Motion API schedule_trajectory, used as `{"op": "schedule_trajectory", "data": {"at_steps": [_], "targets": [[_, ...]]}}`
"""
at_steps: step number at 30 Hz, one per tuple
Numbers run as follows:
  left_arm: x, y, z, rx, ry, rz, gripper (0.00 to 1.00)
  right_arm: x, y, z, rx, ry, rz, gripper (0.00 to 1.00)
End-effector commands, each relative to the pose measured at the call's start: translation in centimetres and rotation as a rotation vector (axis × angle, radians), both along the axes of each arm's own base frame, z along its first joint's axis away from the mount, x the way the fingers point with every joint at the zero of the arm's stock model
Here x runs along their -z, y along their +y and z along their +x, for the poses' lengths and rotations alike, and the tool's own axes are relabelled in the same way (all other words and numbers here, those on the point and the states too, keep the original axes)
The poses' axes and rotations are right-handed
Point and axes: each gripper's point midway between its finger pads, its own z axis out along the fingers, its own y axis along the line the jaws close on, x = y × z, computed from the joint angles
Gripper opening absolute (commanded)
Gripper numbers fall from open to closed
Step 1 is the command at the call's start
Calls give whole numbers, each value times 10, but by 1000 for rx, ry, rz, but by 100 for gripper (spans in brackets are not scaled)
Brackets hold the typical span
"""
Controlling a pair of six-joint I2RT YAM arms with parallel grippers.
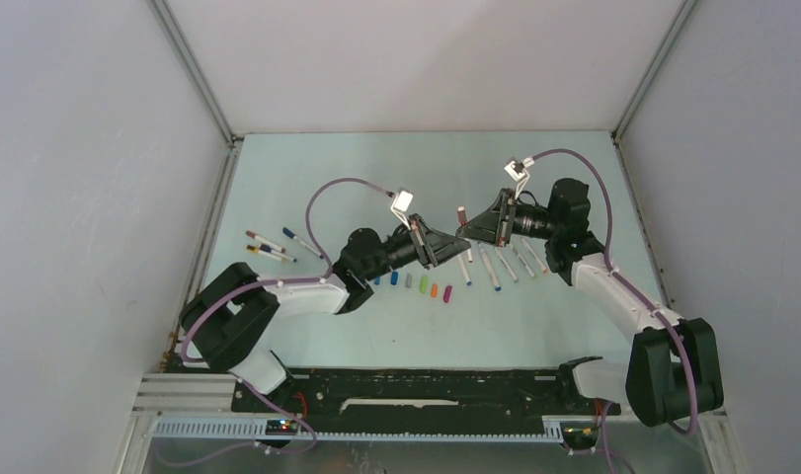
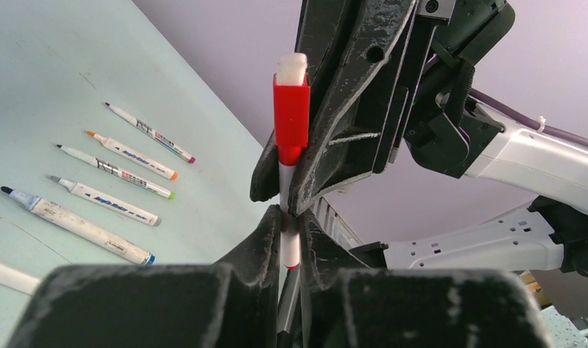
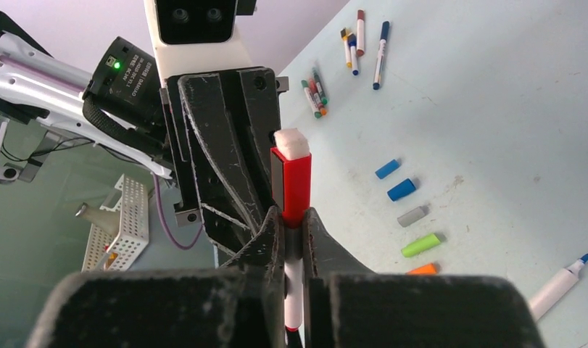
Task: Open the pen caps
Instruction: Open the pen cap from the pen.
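Both grippers meet above the table's middle on one pen. My left gripper [image 1: 459, 245] [image 2: 291, 243] is shut on its white barrel [image 2: 291, 250]. My right gripper [image 1: 469, 234] [image 3: 294, 232] is shut on the base of its red cap [image 3: 294, 181], which sticks out past the fingers [image 2: 291, 116] [image 1: 462, 215]. The cap sits on the pen. Loose pen caps [image 1: 421, 286] lie in a row below the grippers: blue [image 3: 402, 190], grey [image 3: 412, 215], green [image 3: 421, 244], orange [image 3: 421, 269], pink. Several uncapped pens [image 1: 505, 264] [image 2: 113, 170] lie in a row to the right.
Several capped pens [image 1: 270, 247] [image 3: 312, 94] lie at the table's left, more in the right wrist view [image 3: 363, 40]. White walls enclose the table on three sides. A perforated metal rail [image 1: 376, 427] runs along the near edge.
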Motion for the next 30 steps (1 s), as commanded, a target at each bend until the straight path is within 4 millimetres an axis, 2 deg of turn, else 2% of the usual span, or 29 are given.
{"op": "schedule_trajectory", "data": {"at_steps": [1, 4, 8, 10, 12, 14, 16, 18, 24, 30], "targets": [[-38, 3, -1, -16, -114, -47, 23, -9, 0, -4, -35, -53, 4, 0], [-37, 10, -5, -34, -147, 11, 47, -12, -5, -3, -33, -74, -4, 0], [-43, 36, -3, -140, -217, 89, 59, -14, -10, -6, -53, -107, -13, 0], [-45, 52, -1, -205, -244, 134, 66, -11, -10, -15, -123, -171, -31, 0], [-52, 68, 0, -266, -280, 151, 77, -12, -9, -33, -239, -222, -19, 0], [-56, 84, 2, -336, -292, 144, 98, -12, -8, -46, -323, -251, -1, 0], [-58, 99, 5, -409, -256, 113, 100, -12, -8, -53, -367, -263, 9, 0], [-61, 103, 1, -409, -266, 88, 100, -12, -7, -57, -388, -275, 11, 0], [-71, 75, -22, -222, -330, 14, 87, -8, -6, -60, -408, -266, 13, 0], [-78, 48, -31, -162, -341, -53, 85, -7, -6, -61, -417, -255, 16, 0]]}}
